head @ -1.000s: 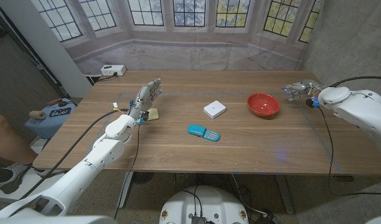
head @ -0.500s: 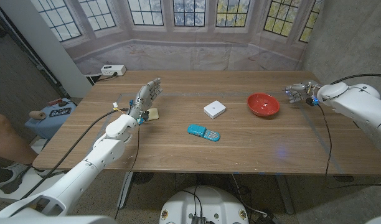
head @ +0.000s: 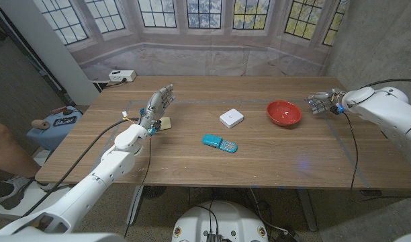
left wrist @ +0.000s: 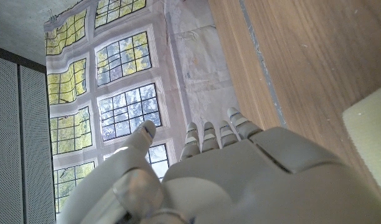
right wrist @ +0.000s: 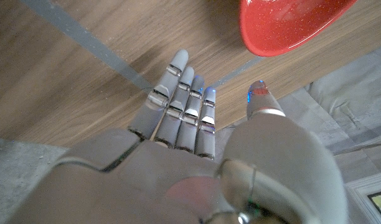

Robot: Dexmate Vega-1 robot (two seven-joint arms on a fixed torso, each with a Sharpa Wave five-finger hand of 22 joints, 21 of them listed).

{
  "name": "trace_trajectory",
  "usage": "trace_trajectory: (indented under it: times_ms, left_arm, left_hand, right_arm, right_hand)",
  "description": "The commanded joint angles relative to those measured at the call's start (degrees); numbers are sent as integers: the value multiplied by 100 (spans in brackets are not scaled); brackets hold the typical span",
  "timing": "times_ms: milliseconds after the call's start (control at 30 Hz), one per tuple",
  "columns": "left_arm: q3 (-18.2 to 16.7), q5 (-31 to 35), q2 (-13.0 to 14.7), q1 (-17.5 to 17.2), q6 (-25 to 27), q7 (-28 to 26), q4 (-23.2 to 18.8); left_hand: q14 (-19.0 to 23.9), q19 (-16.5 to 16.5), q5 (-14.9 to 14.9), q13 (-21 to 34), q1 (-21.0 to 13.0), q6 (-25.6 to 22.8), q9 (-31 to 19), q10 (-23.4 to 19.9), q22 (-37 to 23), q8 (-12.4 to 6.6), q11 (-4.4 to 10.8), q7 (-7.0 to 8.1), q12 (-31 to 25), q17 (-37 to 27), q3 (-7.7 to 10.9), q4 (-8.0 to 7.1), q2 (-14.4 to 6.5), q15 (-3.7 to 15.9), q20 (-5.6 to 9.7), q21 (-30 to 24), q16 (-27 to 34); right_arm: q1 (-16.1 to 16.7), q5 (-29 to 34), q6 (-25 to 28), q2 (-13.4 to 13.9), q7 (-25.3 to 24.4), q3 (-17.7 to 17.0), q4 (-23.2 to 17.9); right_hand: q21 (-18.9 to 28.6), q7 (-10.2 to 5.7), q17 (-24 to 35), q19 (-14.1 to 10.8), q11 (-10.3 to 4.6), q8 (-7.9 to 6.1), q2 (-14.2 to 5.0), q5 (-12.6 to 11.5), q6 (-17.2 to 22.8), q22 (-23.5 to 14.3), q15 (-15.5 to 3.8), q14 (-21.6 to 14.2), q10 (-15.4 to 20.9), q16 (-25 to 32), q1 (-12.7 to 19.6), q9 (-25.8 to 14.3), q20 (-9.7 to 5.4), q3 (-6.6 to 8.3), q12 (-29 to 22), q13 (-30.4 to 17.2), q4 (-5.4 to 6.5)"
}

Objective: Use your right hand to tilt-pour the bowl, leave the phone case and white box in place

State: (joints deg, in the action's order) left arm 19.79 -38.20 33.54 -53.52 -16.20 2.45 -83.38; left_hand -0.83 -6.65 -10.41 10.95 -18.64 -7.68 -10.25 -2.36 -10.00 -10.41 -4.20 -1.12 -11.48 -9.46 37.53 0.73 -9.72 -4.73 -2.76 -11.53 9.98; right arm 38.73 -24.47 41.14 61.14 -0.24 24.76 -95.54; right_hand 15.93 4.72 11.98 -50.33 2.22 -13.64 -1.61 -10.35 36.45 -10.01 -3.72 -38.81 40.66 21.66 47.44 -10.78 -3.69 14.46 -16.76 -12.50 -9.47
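The red bowl (head: 284,113) sits upright on the wooden table (head: 192,161) at the right. My right hand (head: 321,101) hovers open just to the right of it, fingers pointing toward the bowl with a small gap left. In the right wrist view the bowl (right wrist: 290,25) lies beyond my straight fingers (right wrist: 181,99), untouched. The white box (head: 232,118) stands near the table's middle, and the teal phone case (head: 219,143) lies in front of it. My left hand (head: 158,105) stands open at the left, fingers level, holding nothing.
A small cream block (head: 165,123) lies by my left hand, also seen as the cream block (left wrist: 371,134) in the left wrist view. A white power strip (head: 121,76) sits at the far left corner. A person's leg (head: 7,151) shows at the left edge.
My right hand has drifted slightly toward the bowl and a little lower. The bowl, box, phone case and left hand have not moved.
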Motion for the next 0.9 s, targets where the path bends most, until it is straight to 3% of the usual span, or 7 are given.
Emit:
trace_trajectory:
  times_ms: [33, 467, 900]
  left_arm:
    - [-6, -14, 5, -88, 22, -46, -95]
    - [-24, -54, 5, -136, -22, -7, -87]
    - [-22, -82, 7, -147, -43, 57, -62]
  left_hand:
    - [5, -39, -36, 3, -77, -52, -16, -12, -16, -31, -32, -10, -55, -21, 3, 46, -16, -61, -25, 1, 25]
    - [15, -40, -38, 4, -87, -76, -18, -32, -17, -37, -41, -10, -62, -22, -11, 63, -25, -55, -40, 1, 29]
    - [13, -42, -39, 6, -93, -75, -20, -22, -17, -33, -56, 1, -57, -24, -27, 76, -29, -62, -41, 0, 28]
  right_arm:
    - [-153, 61, 375, -51, -2, 172, -125]
    - [-637, 252, 957, -273, 155, 576, -204]
    - [-744, 230, 1187, -299, 284, 714, -225]
  right_hand:
    - [53, -21, 8, -106, -98, 18, 40, 11, 84, -18, -55, -137, 71, 75, 55, -13, 3, 3, -20, 5, 5]
    - [87, -18, -54, -271, -108, 0, 122, -33, 221, -22, -111, -354, 207, 49, 121, -15, -24, 18, -8, 7, 2]
    - [62, 27, -55, -251, -58, 60, 157, -51, 123, -22, -82, -281, 148, -18, 127, -16, 2, 10, 51, 7, 18]
